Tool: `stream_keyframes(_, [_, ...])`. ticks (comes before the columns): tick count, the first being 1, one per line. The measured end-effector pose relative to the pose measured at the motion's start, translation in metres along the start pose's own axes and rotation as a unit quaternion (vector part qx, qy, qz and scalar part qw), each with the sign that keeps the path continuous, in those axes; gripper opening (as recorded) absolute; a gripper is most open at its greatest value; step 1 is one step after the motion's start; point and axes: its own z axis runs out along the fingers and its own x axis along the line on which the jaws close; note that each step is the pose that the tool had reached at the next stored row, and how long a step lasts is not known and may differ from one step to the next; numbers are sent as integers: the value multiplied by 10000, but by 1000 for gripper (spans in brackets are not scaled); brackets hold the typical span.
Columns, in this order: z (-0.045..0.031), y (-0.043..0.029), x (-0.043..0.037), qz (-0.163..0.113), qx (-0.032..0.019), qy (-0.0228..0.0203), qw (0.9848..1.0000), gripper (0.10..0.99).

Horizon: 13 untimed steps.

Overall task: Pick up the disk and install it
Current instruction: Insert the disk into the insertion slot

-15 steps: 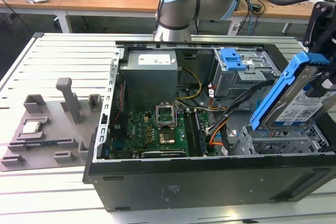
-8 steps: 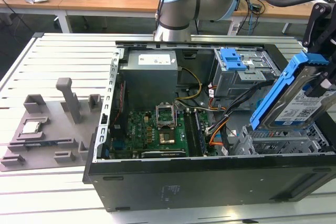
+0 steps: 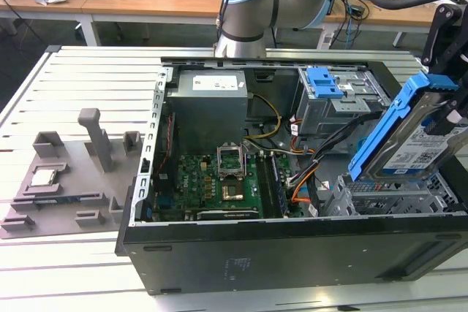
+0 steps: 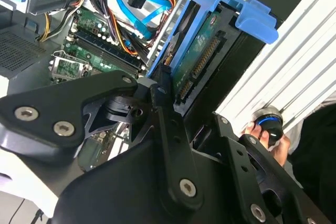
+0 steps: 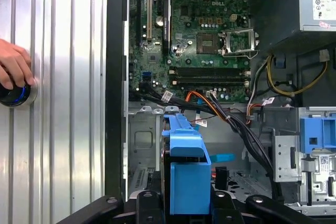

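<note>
We grip the disk (image 3: 409, 137) in the gripper (image 4: 173, 95), jaws clamped on one end of its blue carrier, holding it tilted above the metal drive cage (image 3: 395, 195) at the corner of the open computer case (image 3: 292, 253). To seat it well, we judge the carrier's edges should line up square with the cage and stay clear of the loose cables (image 5: 231, 116) just beside it.
</note>
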Motion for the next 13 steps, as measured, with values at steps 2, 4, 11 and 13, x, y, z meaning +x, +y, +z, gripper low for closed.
stream_keyframes(2, [25,-1,1,2,0,39,10000,361])
stream_keyframes(4, [57,-3,0,3,0,46,10000,361])
stream_keyframes(11, [258,-16,6,3,-2,56,10000,361])
stream_keyframes(13, [338,-20,8,3,-2,57,10000,361])
